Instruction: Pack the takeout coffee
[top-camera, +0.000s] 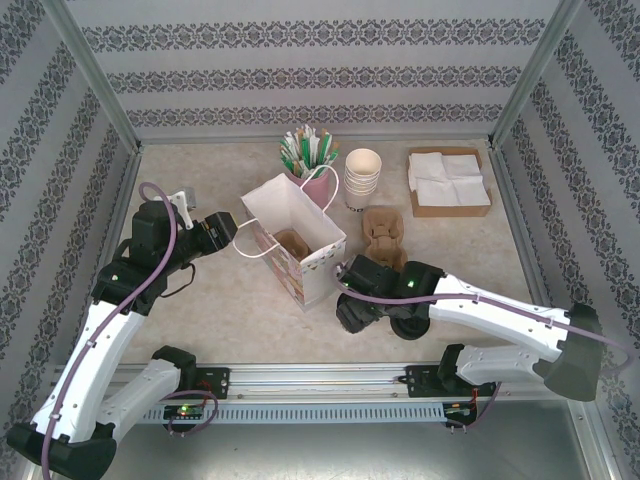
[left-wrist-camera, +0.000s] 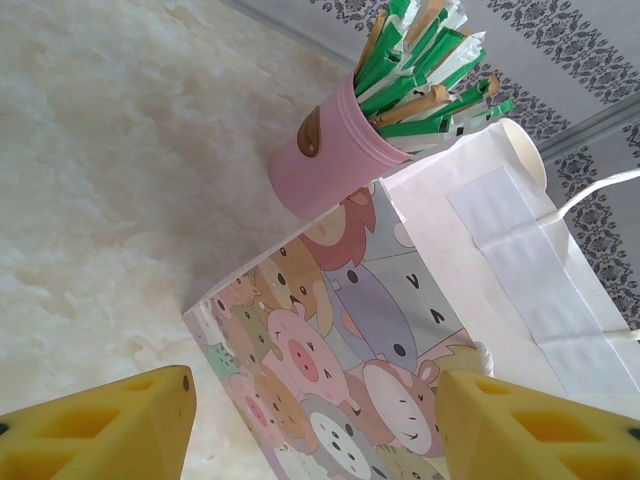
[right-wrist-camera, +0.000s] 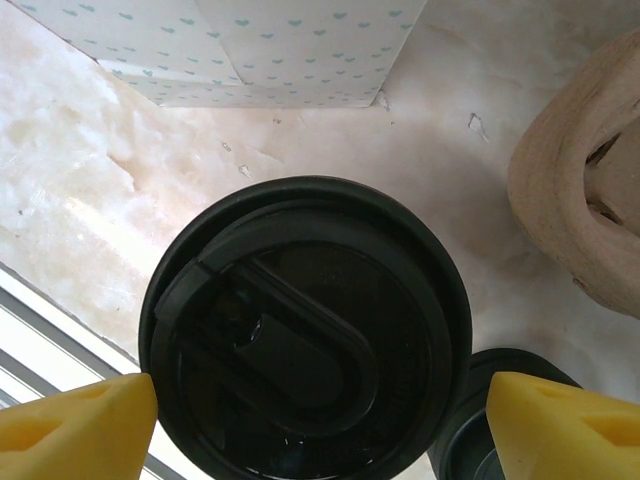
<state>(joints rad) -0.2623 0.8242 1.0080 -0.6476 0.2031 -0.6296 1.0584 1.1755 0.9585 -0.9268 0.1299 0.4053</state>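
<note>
A: Is the coffee packed?
B: Not yet. The coffee (right-wrist-camera: 300, 340) stands on the counter (right-wrist-camera: 90, 170), just beside the bag (top-camera: 295, 240). My right tool (right-wrist-camera: 320, 405) is apart around it; my left tool (left-wrist-camera: 315, 405) is apart at the bag. Gripping, lifting and placing remain, I think.

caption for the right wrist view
Open right gripper straddles the lidded takeout coffee, paper bag behind, pulp carrier beside.

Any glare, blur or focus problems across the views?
Top external: even light, sharp, shadows faint. Left wrist: gift bag print sharp, no glare. Right wrist: takeout coffee lid dark with faint sheen; right tool edges slightly soft.
</note>
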